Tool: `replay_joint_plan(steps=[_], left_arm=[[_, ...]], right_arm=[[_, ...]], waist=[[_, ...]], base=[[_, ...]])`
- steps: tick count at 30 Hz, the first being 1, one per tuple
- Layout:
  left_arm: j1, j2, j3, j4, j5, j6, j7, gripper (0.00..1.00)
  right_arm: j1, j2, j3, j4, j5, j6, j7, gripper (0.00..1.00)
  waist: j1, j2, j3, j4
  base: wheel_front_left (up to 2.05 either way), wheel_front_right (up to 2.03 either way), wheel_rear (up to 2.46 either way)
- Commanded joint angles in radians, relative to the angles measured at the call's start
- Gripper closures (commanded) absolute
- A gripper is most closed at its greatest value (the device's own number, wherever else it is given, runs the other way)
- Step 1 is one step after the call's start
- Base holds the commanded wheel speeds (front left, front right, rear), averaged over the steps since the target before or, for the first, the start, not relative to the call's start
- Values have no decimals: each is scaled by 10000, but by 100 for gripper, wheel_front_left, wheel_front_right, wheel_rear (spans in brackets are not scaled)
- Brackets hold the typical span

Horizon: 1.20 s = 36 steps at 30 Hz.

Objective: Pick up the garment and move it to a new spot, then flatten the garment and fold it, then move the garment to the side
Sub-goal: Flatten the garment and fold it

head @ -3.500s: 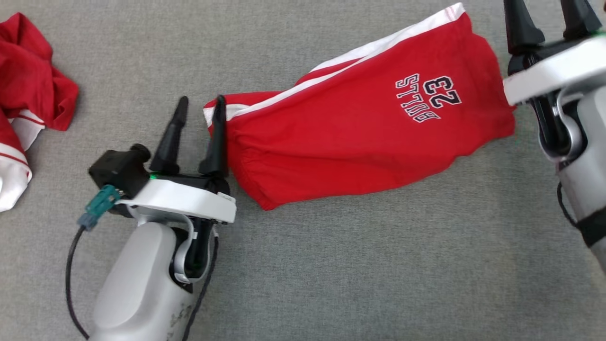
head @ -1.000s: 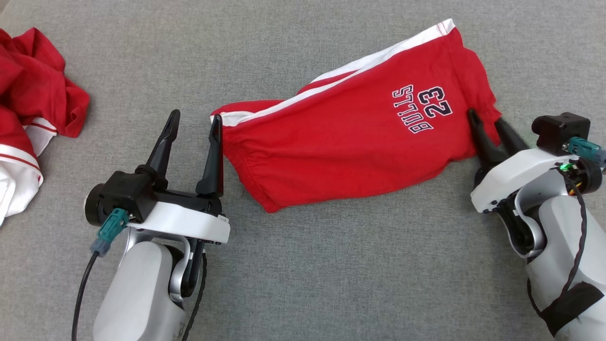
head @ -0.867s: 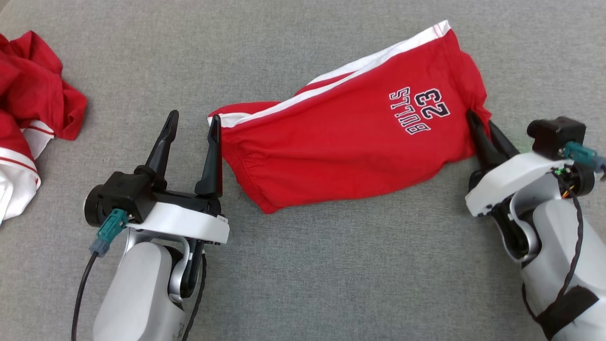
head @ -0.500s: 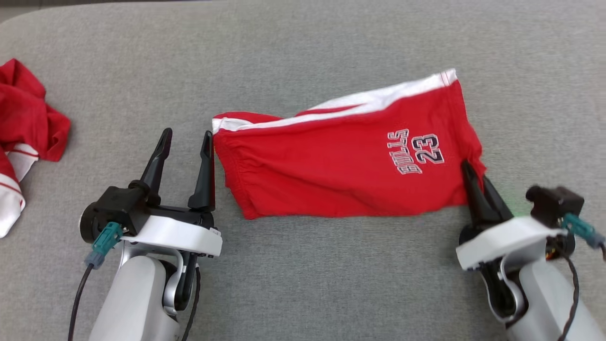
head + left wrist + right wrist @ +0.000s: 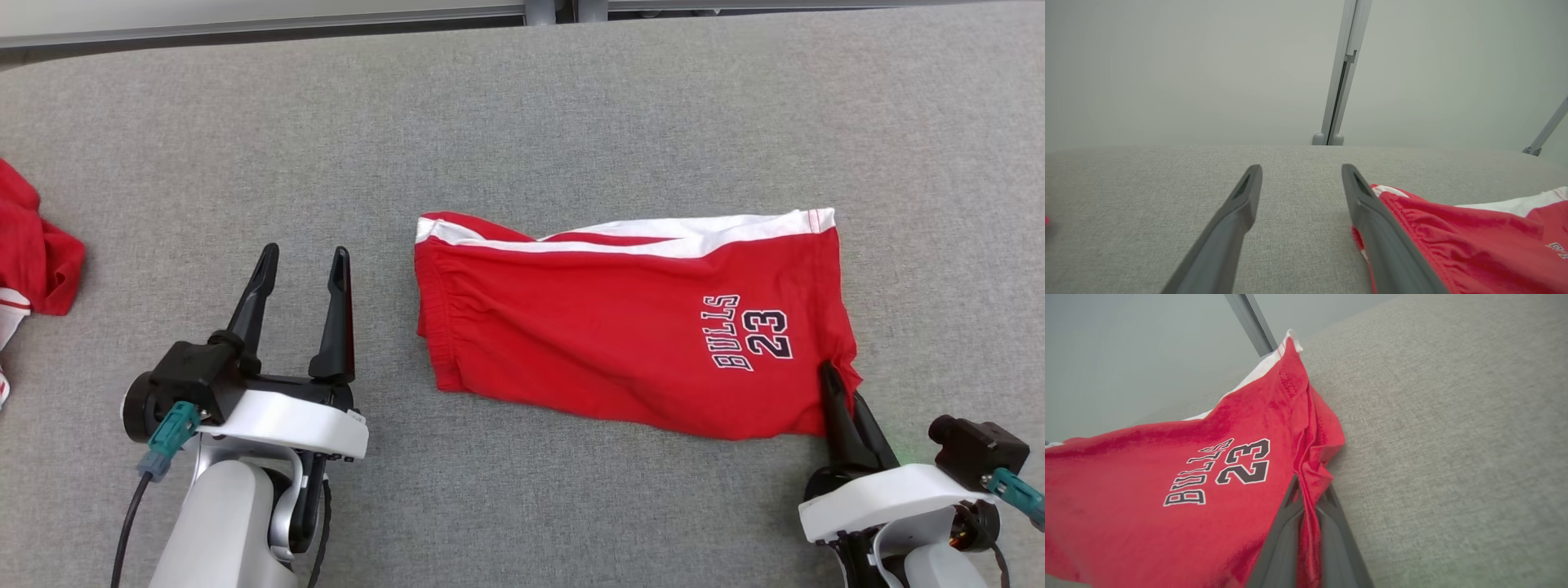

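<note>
The red shorts (image 5: pixel 620 343) are pinched at their 5 o'clock corner by the right gripper (image 5: pixel 841 390), whose fingers are clamped on the cloth. The left gripper (image 5: pixel 304 260) is held wide apart and empty at the shorts' 9 o'clock side.

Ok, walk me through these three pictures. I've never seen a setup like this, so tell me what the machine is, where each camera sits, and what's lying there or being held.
This is a wheeled robot with two arms, each ending in a gripper with two long dark fingers. The wide picture comes from a camera on its head, looking down at a grey padded surface. The other two come from cameras on each wrist, looking along that arm's own fingers.

Red shorts printed BULLS 23 lie on the surface. The right gripper is closed on their lower right corner; the right wrist view shows the cloth pinched between its fingers. The left gripper is open and holds nothing, just left of the shorts. Another red and white garment lies at the far left edge.
</note>
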Motion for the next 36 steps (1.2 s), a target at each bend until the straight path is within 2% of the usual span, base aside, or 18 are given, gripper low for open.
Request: replay_joint_plan(steps=[1, 8, 14, 19, 23, 29, 36], left_arm=[[50, 49, -23, 13, 97, 32, -16, 0], [-77, 8, -169, 117, -39, 51, -16, 0], [-135, -20, -252, 147, -83, 64, -16, 0], [-197, -44, -319, 146, -118, 47, -16, 0], [-248, -71, -426, 142, -178, -14, -16, 0], [-344, -113, -587, 145, -305, -5, -16, 0], [-289, -137, -661, 114, -390, 75, -16, 0]], right_arm=[[119, -11, -127, -15, -54, -20, 48, 100], [-69, 38, -297, -317, -301, -20, 222, 100], [-747, -60, 311, -1285, -696, -11, 666, 100], [-1887, -89, 1726, -2119, -859, -11, 1439, 100], [-2833, -10, 3235, -2017, -606, -11, 1849, 100], [-3617, 60, 5424, -881, 102, -11, 1891, 100], [-3925, 95, 6814, 379, 685, -11, 1486, 100]], waist=[[0, 0, -24, -11], [0, 0, -68, 52], [0, 0, -130, 115], [0, 0, -178, 280], [0, 0, -140, 532], [0, 0, -20, 987], [0, 0, 102, 1182]], base=[[0, 0, 0], [0, 0, 0], [0, 0, 0], [0, 0, 0], [0, 0, 0], [0, 0, 0], [0, 0, 0]])
